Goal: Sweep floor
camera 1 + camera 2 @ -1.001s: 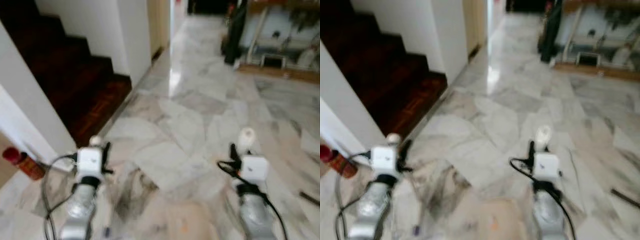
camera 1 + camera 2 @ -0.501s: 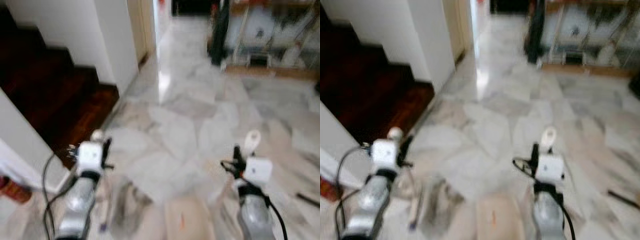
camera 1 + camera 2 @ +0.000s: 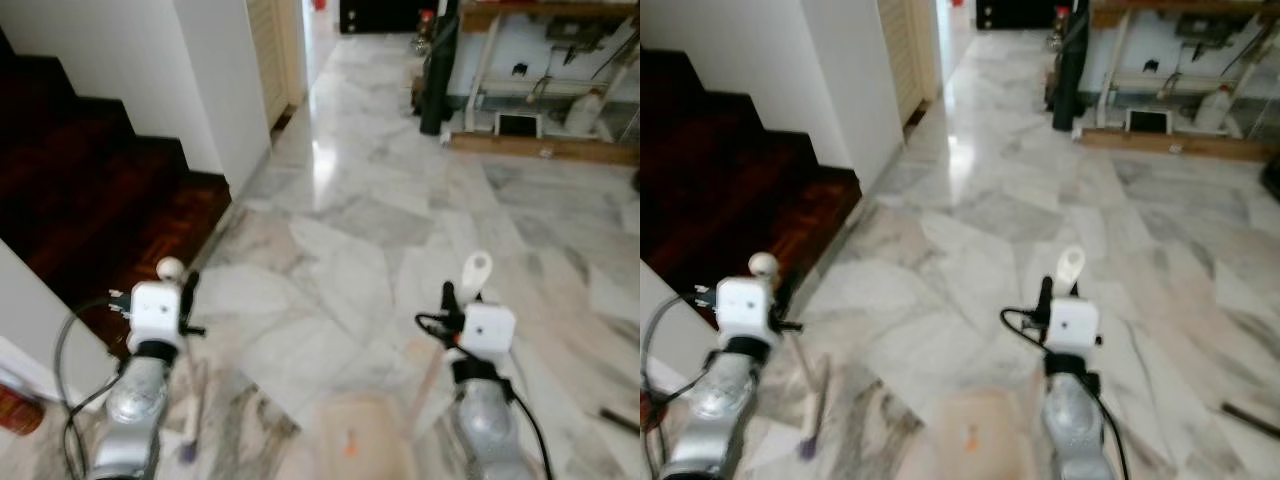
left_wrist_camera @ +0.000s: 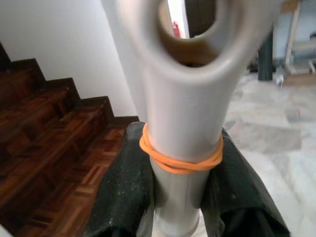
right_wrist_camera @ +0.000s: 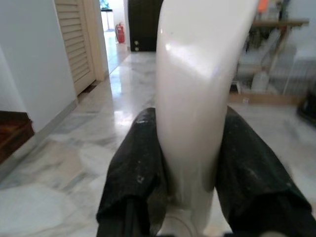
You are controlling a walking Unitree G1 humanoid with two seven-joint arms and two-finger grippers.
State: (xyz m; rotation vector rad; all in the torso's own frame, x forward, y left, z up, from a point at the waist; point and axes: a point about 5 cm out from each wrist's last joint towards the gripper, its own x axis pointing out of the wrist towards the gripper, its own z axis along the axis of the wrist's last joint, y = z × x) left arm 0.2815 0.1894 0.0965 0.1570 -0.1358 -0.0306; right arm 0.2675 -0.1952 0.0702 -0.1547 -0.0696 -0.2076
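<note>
Left claw (image 4: pixel 180 197) clamped on grey handle (image 4: pixel 185 98), right claw (image 5: pixel 190 182) gripping white handle (image 5: pixel 197 84), marble floor (image 3: pixel 370 220)

Item 1: handle (image 4: pixel 182 123), light grey plastic, end pierced by an oval hanging hole, an orange rubber band (image 4: pixel 180 159) wrapped around the shaft just below. Clamped between the 2 black fingers (image 4: pixel 126 192) of the left gripper (image 4: pixel 177 197); upright, its rounded tip above the wrist block in the head views, a thin shaft slanting down to the floor beneath.

Item 2: handle (image 5: pixel 197 98), white glossy plastic, broad and slightly curved, flattened tip. Clamped between the 2 black fingers (image 5: pixel 138 177) of the right gripper (image 5: pixel 190 197); upright, leaning slightly, over the marble floor (image 3: pixel 350 230).
</note>
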